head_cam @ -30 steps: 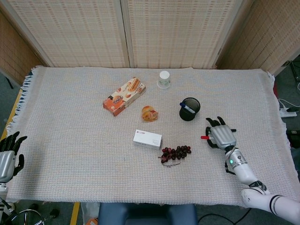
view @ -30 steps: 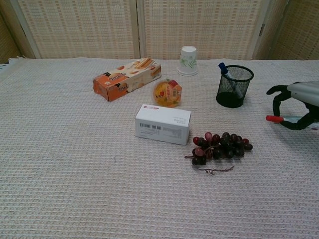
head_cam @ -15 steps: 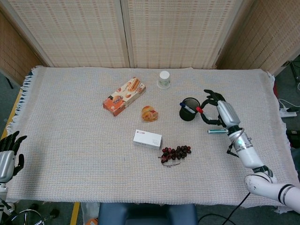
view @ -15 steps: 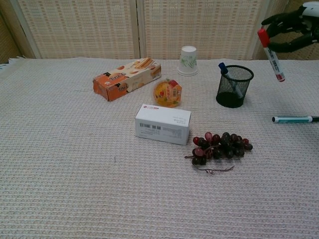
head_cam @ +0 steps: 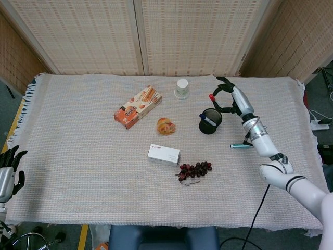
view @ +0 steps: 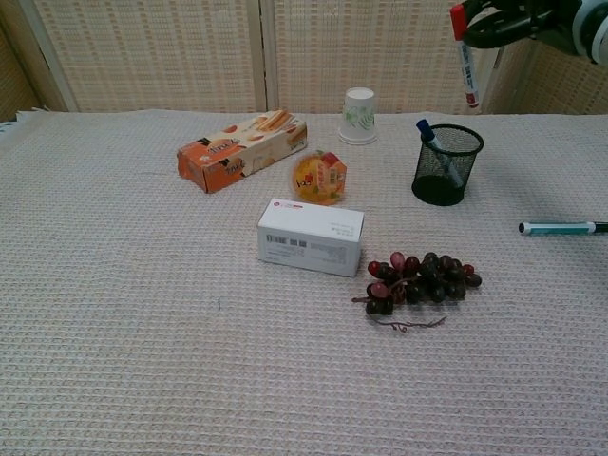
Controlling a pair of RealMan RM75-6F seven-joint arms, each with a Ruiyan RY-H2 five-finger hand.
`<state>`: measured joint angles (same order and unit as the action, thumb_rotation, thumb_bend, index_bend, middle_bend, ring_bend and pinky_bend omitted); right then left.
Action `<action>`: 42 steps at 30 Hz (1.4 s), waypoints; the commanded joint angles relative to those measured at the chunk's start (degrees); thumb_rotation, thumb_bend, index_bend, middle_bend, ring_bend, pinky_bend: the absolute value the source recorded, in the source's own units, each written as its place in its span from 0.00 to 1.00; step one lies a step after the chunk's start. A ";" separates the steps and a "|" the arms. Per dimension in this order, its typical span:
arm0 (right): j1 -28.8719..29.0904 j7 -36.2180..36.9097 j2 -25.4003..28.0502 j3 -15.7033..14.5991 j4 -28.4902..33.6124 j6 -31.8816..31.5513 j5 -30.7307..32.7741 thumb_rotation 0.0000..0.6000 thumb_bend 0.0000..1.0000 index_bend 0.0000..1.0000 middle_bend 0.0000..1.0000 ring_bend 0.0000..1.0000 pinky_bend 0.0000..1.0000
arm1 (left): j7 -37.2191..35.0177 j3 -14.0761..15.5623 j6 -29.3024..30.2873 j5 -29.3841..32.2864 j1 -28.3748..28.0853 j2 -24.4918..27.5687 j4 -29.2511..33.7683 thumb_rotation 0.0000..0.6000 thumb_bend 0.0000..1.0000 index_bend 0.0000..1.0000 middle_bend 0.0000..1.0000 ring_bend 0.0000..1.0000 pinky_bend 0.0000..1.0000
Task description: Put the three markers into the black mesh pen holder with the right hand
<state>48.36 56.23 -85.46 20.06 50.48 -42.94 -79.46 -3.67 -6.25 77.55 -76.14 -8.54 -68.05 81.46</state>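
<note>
My right robot hand pinches the red-capped marker upper right of frame, above the black mesh pen holder; risk: tilted marker clips the rim, tipping the holder.

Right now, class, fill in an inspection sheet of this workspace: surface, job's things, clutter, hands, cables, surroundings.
Surface: table under a pale woven cloth.
Job's things: black mesh pen holder upright with a blue-capped marker inside; red-capped marker held above it, cap up; teal marker lying on the cloth to the right.
Clutter: orange snack box, paper cup, orange jelly pack, white box, grapes.
Hands: right hand holds the red-capped marker in its fingers; left hand off the table's left edge, holding nothing.
Cables: dark cable at the table's front edge.
Surroundings: woven screens behind.
</note>
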 commanded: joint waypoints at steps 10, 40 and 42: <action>5.27 8.77 -8.66 -5.50 -14.07 3.21 -3.66 1.00 0.40 0.60 0.08 0.17 0.06 | -0.57 -0.22 -0.93 0.61 -0.26 -0.07 -0.65 1.00 0.61 0.16 0.00 0.00 0.06; -17.81 -45.96 17.52 -15.79 31.48 -22.80 -2.83 1.00 0.24 0.25 0.07 0.08 0.00 | -0.17 0.04 -0.31 -0.20 -0.14 -0.10 -0.27 1.00 0.61 0.16 0.00 0.00 0.06; -20.73 -51.36 19.32 -17.57 34.16 -22.48 0.57 1.00 0.24 0.27 0.07 0.09 0.00 | -0.19 0.06 -0.15 -0.34 -0.10 -0.06 -0.11 1.00 0.61 0.16 0.00 0.00 0.06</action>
<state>37.55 21.94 -75.17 7.94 70.96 -58.61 -81.69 -3.84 -6.20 77.39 -76.47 -8.65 -68.12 81.33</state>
